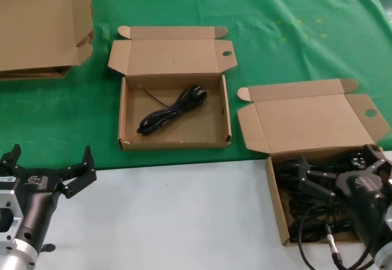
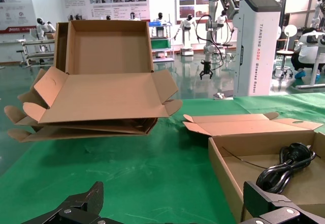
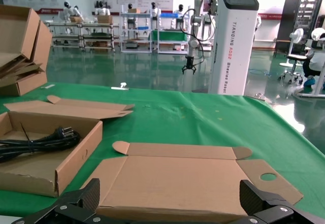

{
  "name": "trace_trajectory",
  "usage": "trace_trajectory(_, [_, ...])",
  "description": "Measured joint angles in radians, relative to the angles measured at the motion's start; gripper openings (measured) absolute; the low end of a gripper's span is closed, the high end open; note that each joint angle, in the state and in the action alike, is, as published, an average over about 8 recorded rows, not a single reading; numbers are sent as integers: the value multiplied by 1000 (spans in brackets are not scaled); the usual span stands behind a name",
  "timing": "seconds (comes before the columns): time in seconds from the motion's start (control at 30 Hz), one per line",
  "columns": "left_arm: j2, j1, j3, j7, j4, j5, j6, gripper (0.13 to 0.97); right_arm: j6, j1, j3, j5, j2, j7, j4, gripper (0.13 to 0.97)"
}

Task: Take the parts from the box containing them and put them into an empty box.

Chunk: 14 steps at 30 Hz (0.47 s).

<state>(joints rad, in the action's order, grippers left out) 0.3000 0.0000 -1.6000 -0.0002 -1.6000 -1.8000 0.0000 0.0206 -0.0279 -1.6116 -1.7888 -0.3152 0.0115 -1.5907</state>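
Note:
The box containing the parts [image 1: 274, 204] lies open at the right, holding a tangle of several black cables [image 1: 293, 191]. My right gripper [image 1: 338, 160] hovers open just over those cables with nothing between its fingers; its wrist view shows that box's raised lid [image 3: 193, 178] ahead of the right gripper [image 3: 170, 201]. The other box [image 1: 122, 114] lies open in the middle and holds one coiled black cable [image 1: 173, 109], which also shows as the cable [image 2: 282, 165]. My left gripper [image 1: 52, 157] is parked open over the white table front, left of that box.
A stack of folded cardboard [image 1: 37, 25] lies at the back left on the green cloth [image 1: 294, 31]; the stack [image 2: 96, 97] is also in the left wrist view. The white table surface [image 1: 184, 215] runs along the front.

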Motion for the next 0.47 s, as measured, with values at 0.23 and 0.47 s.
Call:
trace_trajectory(0.23, [0,0,0,0,0,0,0,966,0,0,0,0,0,0,0,966])
trace_trajectory(0.47, [0,0,0,0,0,0,0,966,0,0,0,0,0,0,0,966])
